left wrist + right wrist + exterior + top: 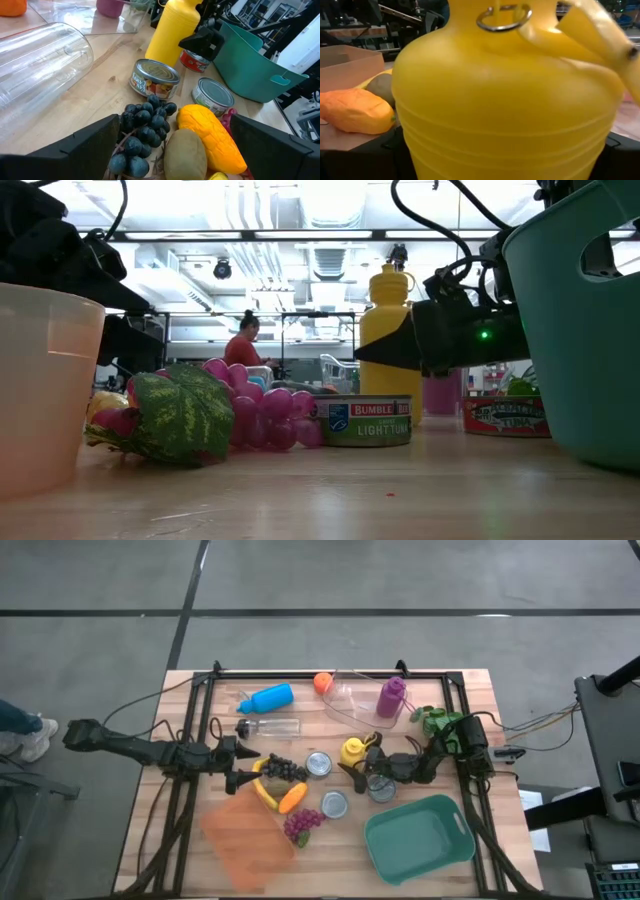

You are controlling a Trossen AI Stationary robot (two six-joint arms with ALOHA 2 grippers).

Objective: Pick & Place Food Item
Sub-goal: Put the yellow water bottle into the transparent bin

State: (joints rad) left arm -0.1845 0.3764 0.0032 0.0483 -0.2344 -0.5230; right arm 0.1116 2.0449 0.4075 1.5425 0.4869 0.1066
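Observation:
Food lies in a cluster mid-table: dark grapes, a brownish kiwi-like fruit, an orange mango, a banana and purple grapes. My left gripper is open, low over the table just left of the dark grapes, with the fingers spread toward them. A yellow bottle stands upright. My right gripper is open, with one finger on either side of the bottle's body. A teal bin sits near the front right. My right gripper comes level from the table's right, its fingers flanking the yellow bottle's ribbed lower body. The bottle fills the wrist view, and I cannot tell whether the fingers touch it. The bottle stands upright on the table.
Three tins stand among the food. An orange tray is at front left. Farther back are a clear bottle, a blue bottle, an orange, a purple bottle on a clear tray, and greens.

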